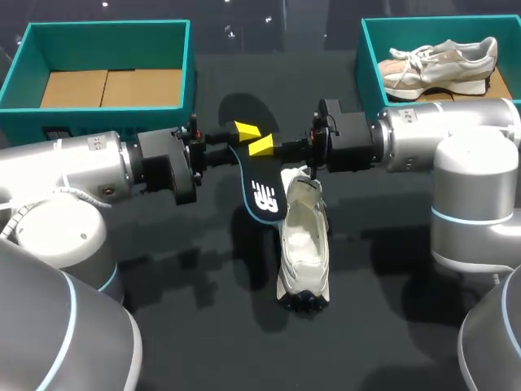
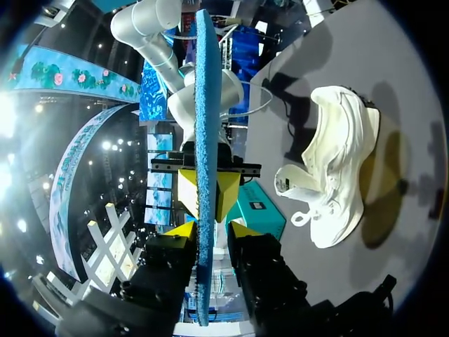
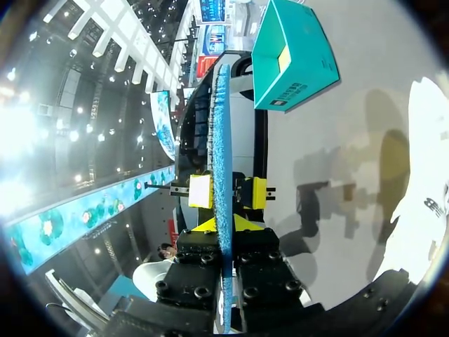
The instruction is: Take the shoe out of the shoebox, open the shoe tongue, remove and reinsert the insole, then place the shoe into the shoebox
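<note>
Closest to me on the table: the white shoe. It lies on the dark surface with its opening gaping and nothing gripping it. The left wrist view shows the tongue folded back and the laces loose.

Just beyond and above it: the insole, out of the shoe and held in the air. Its dark face is towards the head camera, and its near end hangs close beside the shoe's far end. I can't tell if they touch.

Left gripper: pinching the insole, one yellow tip on each face. Right gripper: the same, clamped across the sheet from the opposite side. The two sets of tips sit just beside each other at mid-length.

Far edge: left shoebox, only its cardboard floor showing. Right shoebox holds a second shoe.

Judgement: the insole is removed and reinsertion comes next. This looks like a hand-over or a regrip.

Notes for doing it well:
- Release one side only once the other's pinch is secure. The sheet is thin and floppy, so it will droop.
- No opposing pulls while both arms hold it, as it could buckle.
- Use the freed arm to steady the shoe and keep the tongue back.
- Feed the narrow toe end in first at a shallow angle, then press the heel flat.
</note>
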Robot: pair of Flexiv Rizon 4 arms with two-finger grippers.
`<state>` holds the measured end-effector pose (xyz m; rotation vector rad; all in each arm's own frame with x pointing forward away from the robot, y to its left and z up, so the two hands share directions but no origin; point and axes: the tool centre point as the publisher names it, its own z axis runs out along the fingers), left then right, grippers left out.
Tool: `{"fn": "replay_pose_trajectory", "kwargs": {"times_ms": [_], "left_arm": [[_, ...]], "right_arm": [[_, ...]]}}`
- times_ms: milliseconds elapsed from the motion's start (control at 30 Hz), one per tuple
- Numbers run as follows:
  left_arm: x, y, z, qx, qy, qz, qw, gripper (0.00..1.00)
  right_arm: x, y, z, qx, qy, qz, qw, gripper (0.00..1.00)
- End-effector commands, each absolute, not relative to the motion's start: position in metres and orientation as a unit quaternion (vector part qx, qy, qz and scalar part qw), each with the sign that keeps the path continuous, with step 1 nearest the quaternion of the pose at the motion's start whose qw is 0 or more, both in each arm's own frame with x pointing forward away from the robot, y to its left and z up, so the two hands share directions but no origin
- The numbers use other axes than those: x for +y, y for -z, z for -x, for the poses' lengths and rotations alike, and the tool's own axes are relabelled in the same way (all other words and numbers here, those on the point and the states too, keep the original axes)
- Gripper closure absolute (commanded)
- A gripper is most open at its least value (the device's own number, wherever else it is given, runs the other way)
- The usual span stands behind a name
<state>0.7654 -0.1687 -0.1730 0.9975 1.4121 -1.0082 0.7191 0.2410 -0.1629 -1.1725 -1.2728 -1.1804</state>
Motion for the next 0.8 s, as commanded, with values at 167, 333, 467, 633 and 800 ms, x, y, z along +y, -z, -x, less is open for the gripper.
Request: {"fn": "replay_pose_trajectory", "kwargs": {"times_ms": [167,333,467,633,800], "left_arm": [[-0.1734,0.1743,-0.7688,0.594,0.422,-0.421,0.54,0.79],[-0.1741,0.1745,-0.7689,0.594,0.422,-0.422,0.539,0.8],[-0.1755,0.1745,-0.768,0.592,0.423,-0.425,0.539,0.84],[-0.1768,0.175,-0.7669,0.59,0.423,-0.429,0.538,0.97],[-0.1769,0.1759,-0.765,0.588,0.423,-0.432,0.538,1.0]], "right_arm": [[0.2414,0.1647,-0.7195,-0.526,0.486,0.486,0.501,1.0],[0.2407,0.1653,-0.7192,-0.525,0.485,0.487,0.502,1.0],[0.24,0.166,-0.7192,-0.523,0.485,0.488,0.502,1.0],[0.2395,0.1666,-0.7192,-0.522,0.485,0.489,0.503,1.0],[0.2387,0.1676,-0.7199,-0.519,0.487,0.489,0.505,1.0]]}}
